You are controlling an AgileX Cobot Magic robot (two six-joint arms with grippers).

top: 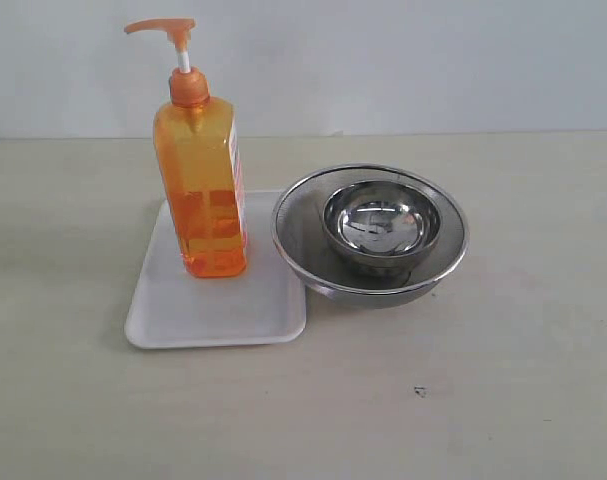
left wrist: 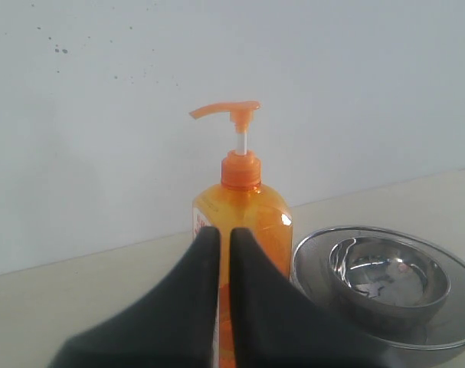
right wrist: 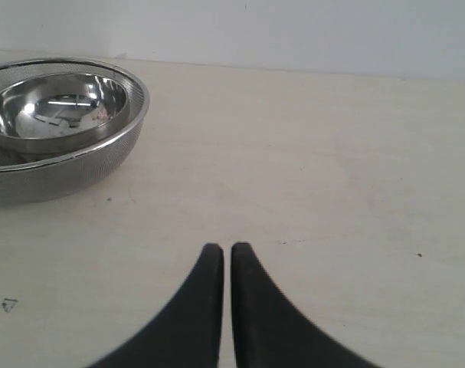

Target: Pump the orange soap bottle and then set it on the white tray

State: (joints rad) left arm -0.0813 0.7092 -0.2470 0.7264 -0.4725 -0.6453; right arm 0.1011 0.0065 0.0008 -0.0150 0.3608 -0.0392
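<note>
The orange soap bottle (top: 201, 185) stands upright on the white tray (top: 198, 310), its pump head (top: 163, 27) raised on the white stem. No arm shows in the exterior view. In the left wrist view the bottle (left wrist: 251, 211) stands some way beyond my left gripper (left wrist: 225, 230), whose black fingers are shut with only a thin slit between them and nothing held. My right gripper (right wrist: 226, 247) is shut too, empty, over bare table to the right of the bowls.
A small steel bowl (top: 381, 226) sits inside a larger steel mesh bowl (top: 303, 215), which touches the tray's right edge. Both show in the left wrist view (left wrist: 385, 268) and the right wrist view (right wrist: 60, 103). A wall rises behind the table.
</note>
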